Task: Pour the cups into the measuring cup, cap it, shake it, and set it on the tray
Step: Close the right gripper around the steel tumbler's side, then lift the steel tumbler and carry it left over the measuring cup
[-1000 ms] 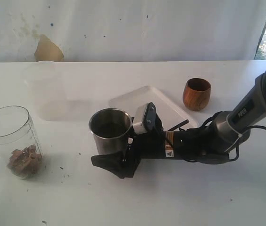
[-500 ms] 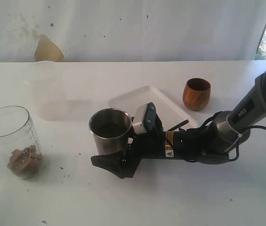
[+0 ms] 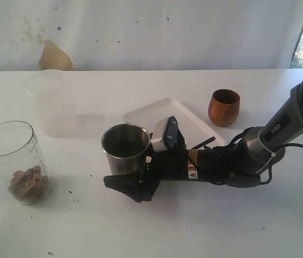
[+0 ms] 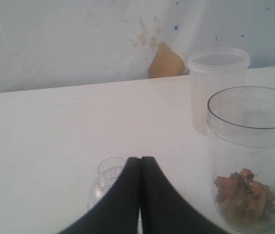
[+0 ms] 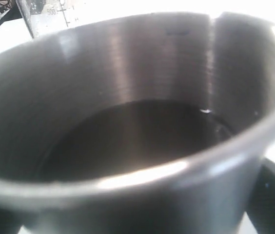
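Observation:
The steel tumbler (image 3: 125, 155) stands upright at the table's middle with dark contents inside (image 5: 137, 141). My right gripper (image 3: 134, 181) lies low around its base, jaws on either side, still open. The clear measuring cup (image 3: 14, 160) stands at the left with brown pieces at its bottom (image 4: 247, 197). The wooden cup (image 3: 224, 107) stands at the back right beside the white tray (image 3: 162, 114). My left gripper (image 4: 140, 160) is shut on nothing, near the measuring cup, and out of the exterior view.
A frosted white plastic tub (image 3: 55, 105) stands behind the measuring cup, also seen from the left wrist (image 4: 218, 83). A small clear glass piece (image 4: 107, 178) lies on the table under the left fingers. The right arm (image 3: 232, 161) lies across the tray's near corner.
Almost nothing differs; the right gripper and the tumbler stay in the same place on the table.

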### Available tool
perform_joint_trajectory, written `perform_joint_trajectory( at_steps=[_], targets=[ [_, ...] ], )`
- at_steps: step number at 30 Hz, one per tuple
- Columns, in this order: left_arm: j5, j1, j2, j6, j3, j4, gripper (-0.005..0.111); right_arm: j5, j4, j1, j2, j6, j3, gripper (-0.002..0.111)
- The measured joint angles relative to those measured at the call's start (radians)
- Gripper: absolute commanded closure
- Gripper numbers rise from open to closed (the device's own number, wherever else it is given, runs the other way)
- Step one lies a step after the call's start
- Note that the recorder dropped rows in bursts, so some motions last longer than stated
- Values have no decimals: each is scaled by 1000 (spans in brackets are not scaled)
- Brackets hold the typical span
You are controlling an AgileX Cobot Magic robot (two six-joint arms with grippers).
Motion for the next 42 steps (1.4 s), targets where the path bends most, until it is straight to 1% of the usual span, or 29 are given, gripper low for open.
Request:
perform_joint_trajectory(
  at_steps=[9,12,14,17,23,25,27,29,42],
  targets=[
    [0,0,0,0,0,0,107,0,30,0,0,0,0,3],
    [0,0,0,0,0,0,107,0,30,0,0,0,0,8],
    [0,0,0,0,0,0,107,0,30,0,0,0,0,15],
    [0,0,0,0,0,0,107,0,30,0,0,0,0,28],
    [0,0,0,0,0,0,107,-4,29,0,0,0,0,61],
    [0,0,0,0,0,0,107,-3,29,0,0,0,0,70],
    [0,0,0,0,0,0,107,-3,31,0,0,0,0,77],
    [0,0,0,0,0,0,107,-1,31,0,0,0,0,78],
    [0,0,0,0,0,0,107,-1,33,0,0,3,0,79]
  ],
)
